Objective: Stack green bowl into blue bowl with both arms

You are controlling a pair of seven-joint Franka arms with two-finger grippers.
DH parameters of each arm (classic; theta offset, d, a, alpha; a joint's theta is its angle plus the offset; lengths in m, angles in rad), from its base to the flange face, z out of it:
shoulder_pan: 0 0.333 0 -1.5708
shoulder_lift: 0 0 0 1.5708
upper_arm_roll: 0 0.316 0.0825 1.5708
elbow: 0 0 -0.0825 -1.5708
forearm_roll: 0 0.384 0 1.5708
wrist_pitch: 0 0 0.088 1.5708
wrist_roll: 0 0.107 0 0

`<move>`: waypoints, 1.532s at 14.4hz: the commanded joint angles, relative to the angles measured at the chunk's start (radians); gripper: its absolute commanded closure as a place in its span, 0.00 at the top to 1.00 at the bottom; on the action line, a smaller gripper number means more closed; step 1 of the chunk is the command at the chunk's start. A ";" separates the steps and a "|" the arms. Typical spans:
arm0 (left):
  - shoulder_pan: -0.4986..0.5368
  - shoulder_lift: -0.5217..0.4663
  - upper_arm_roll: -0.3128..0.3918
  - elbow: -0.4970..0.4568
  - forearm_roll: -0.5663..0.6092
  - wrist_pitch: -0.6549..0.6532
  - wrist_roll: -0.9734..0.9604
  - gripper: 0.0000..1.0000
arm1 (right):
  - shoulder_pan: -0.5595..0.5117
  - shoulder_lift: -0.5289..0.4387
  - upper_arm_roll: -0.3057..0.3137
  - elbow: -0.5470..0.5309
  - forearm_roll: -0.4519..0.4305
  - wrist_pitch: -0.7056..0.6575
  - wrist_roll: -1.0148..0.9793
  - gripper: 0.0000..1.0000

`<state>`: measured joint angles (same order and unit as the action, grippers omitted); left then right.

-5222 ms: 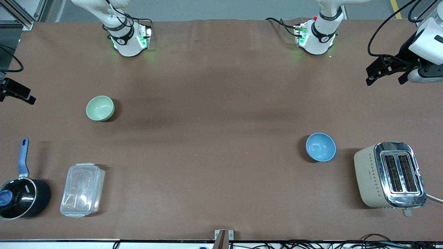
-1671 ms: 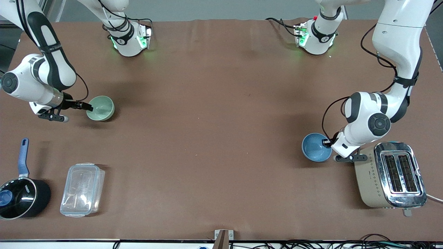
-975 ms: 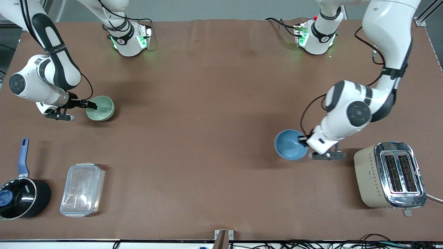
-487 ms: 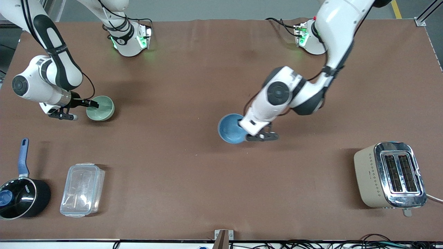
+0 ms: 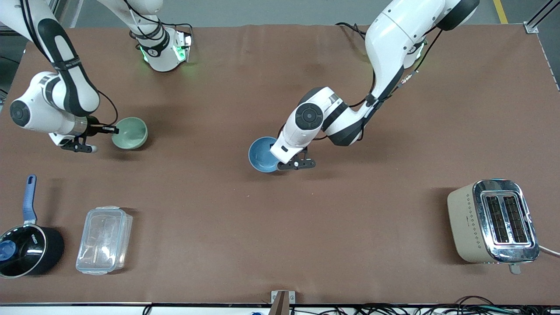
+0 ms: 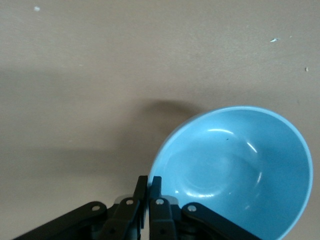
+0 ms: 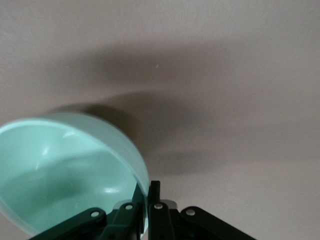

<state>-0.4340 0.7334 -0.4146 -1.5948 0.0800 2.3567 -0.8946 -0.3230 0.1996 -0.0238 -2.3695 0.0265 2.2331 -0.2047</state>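
Since half a second ago the left arm has carried the blue bowl (image 5: 262,154) further from the toaster (image 5: 492,221) toward mid-table; since 5.2 s ago it has left its spot just beside the toaster altogether. The green bowl (image 5: 130,133) has shifted only slightly and looks lifted and tilted.

Left gripper (image 5: 280,158): pinched on the blue bowl's rim, on the side facing the toaster. Bowl appears held just off the table, over the middle, well apart from the toaster.

Right gripper (image 5: 109,129): pinched on the green bowl's rim at the edge away from the toaster. Bowl is at the right arm's end of the table, farther from the front camera than the clear lidded box (image 5: 104,239) and the black saucepan (image 5: 27,249).

Key relation: the blue bowl lies toward the toaster from the green bowl, at nearly the same depth, with bare table between them. Judged next move: the right arm carries green across while the left sets blue down.

Views: the front view gives the gap between bowls. The left wrist view shows fingers (image 6: 159,200) closed over the blue rim (image 6: 235,170), one inside and one outside; the right wrist view shows the same on the green bowl (image 7: 70,170), its shadow detached on the table, suggesting lift.
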 commanded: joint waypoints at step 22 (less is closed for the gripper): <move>0.334 -0.420 0.027 0.032 0.150 -0.345 0.078 1.00 | 0.503 -0.025 0.012 0.590 0.220 -0.443 0.407 0.00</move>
<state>-0.1836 0.4047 -0.3821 -1.5208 0.1802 2.0502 -0.8729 0.0967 0.1595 -0.0024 -1.7847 0.2296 1.7486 0.0907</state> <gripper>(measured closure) 0.000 0.956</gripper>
